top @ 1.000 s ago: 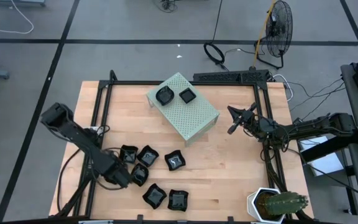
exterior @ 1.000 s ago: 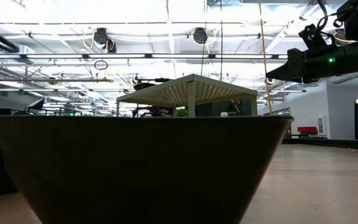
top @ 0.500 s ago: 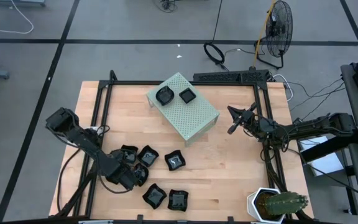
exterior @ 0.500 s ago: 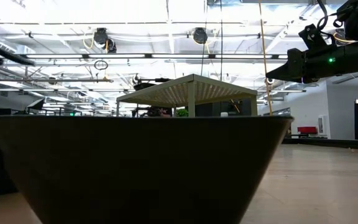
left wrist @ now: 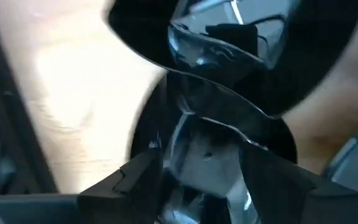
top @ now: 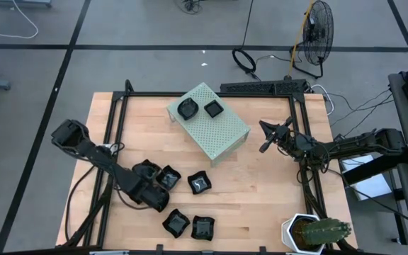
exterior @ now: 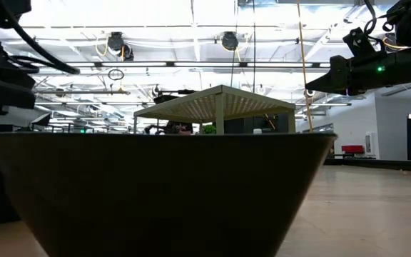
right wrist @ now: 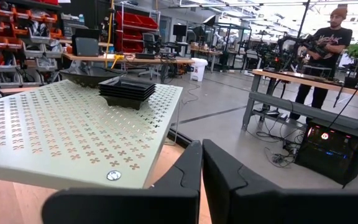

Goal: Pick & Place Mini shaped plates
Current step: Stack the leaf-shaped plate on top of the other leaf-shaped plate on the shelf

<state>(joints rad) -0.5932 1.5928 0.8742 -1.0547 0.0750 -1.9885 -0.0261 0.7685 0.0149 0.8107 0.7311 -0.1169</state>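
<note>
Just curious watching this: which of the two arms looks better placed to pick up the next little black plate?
The left. Its gripper sits right among the loose plates, apparently closing on one. The right gripper hangs shut beyond the green box.

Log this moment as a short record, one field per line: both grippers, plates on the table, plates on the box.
left gripper: low over the cluster of plates near the table's front left, a glossy plate right at its fingers
right gripper: shut, hanging at the table's right side
loose plates: about six on the wood
green box: one round plate and a stack of square ones on top
</note>
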